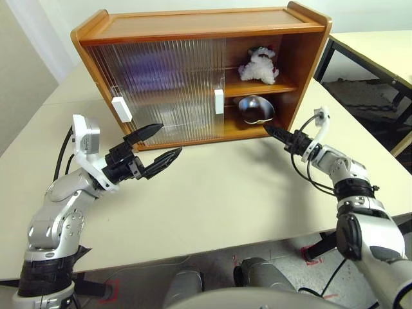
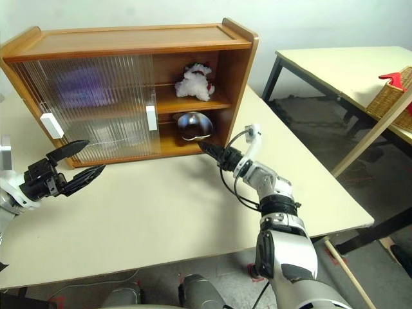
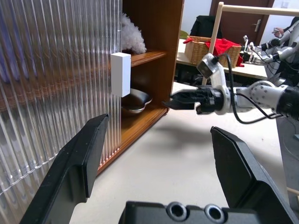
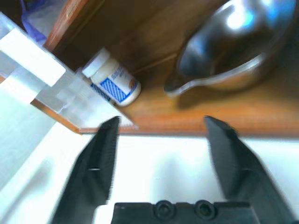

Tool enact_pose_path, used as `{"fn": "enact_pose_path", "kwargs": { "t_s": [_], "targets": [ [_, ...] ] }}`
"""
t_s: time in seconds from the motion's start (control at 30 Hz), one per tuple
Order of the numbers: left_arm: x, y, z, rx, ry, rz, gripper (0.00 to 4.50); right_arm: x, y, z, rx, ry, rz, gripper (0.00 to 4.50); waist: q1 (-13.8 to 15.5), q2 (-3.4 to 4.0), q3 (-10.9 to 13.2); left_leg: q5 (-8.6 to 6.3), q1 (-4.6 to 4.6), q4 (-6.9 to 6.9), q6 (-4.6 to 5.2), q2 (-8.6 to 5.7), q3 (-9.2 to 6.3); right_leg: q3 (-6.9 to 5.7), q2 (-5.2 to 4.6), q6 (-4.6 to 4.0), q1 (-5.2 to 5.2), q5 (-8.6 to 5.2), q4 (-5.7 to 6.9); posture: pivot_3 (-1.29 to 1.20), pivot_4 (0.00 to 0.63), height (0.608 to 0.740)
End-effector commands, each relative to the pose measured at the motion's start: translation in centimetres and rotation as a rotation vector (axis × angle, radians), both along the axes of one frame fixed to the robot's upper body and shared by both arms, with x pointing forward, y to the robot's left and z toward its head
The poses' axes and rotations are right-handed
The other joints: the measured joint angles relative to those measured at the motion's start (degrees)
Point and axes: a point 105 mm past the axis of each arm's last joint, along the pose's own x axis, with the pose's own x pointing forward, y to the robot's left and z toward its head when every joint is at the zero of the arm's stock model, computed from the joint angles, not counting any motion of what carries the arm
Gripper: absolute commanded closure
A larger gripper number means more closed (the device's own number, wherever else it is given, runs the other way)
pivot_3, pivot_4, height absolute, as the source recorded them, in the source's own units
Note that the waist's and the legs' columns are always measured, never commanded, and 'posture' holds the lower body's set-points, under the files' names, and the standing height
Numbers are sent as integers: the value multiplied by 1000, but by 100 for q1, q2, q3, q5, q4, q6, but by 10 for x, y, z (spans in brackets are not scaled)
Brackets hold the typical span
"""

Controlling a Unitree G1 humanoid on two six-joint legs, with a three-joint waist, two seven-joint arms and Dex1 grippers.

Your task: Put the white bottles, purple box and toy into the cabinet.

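Right gripper (image 1: 267, 130): jaws parted and empty, as the right wrist view shows, tips at the front edge of the cabinet's (image 1: 193, 26) lower shelf, level with the opening. One white bottle (image 4: 113, 80) stands on that shelf behind the edge of the sliding door, beside a metal dish (image 1: 256, 108). Judged from this, the bottle has been set inside and the jaws are free of it.

Left gripper (image 1: 151, 147): jaws wide apart, nothing between them, held above the surface (image 1: 212, 199) in front of the ribbed door, near its white handle (image 1: 120, 108). Probably standing by.

The toy (image 1: 259, 64) sits on the upper shelf in the open right bay. A purple blur behind the door at upper-shelf height is likely the purple box (image 1: 151, 67); not confirmed.

The head views hide the bottle behind the door. The left wrist view shows the right gripper side-on.
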Motion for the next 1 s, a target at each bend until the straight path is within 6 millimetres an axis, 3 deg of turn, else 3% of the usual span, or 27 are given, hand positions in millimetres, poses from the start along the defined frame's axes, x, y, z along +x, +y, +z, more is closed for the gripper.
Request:
{"fn": "enact_pose_path", "kwargs": {
  "t_s": [0.03,0.23,0.43,0.57,0.67,1.0],
  "targets": [
    [0,1,-2,10,3,4,0,-2,7,18,9,-86,51,2121,-17,0,0,0,1,2,0,1,0,0,2,7,0,-2,0,-101,0,740],
    [2,5,2,19,-6,10,0,-18,36,35,-43,-230,252,4388,-32,0,0,2,11,8,3,5,-3,-1,13,37,9,-12,0,-105,0,740],
    [2,6,2,24,-7,11,0,-30,78,44,-57,-266,402,4452,-34,0,0,3,11,7,3,8,-6,-2,15,33,6,-10,1,-103,0,740],
    [2,8,1,26,-7,13,0,-29,96,52,-38,-272,398,4452,-26,0,0,3,9,6,2,9,-7,-3,15,2,3,3,1,-96,0,740],
    [0,9,-3,26,-2,15,0,-26,120,63,-37,-303,390,4452,-22,1,0,3,7,5,2,9,-7,-3,13,-2,0,4,1,-95,0,740],
    [1,9,-4,21,-8,19,0,-5,144,87,7,-333,231,4452,4,1,0,0,-10,-5,-2,12,-14,-7,11,-38,-24,14,1,-88,0,740]
  ]
}}
